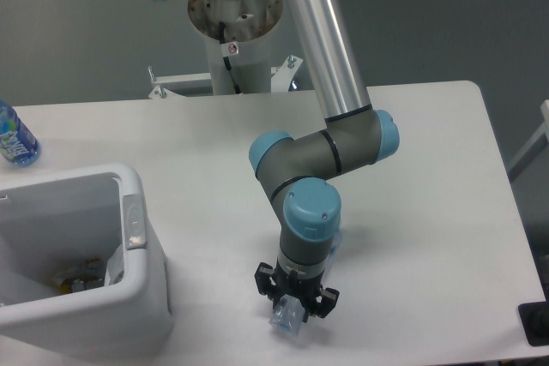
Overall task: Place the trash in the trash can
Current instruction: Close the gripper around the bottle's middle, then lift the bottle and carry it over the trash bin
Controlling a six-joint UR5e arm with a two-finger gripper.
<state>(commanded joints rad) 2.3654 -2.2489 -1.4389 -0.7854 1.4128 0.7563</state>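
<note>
Crushed bottle point(286, 320) clamped between gripper point(295, 304) fingers, low over table point(429, 212). Trash can point(129, 297) well left, debris inside.

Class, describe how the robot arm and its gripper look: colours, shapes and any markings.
The arm is a silver metal tube with grey joints and light blue round caps. The gripper is small and black, with short jaws. A small sticker sits on the white base column.
</note>
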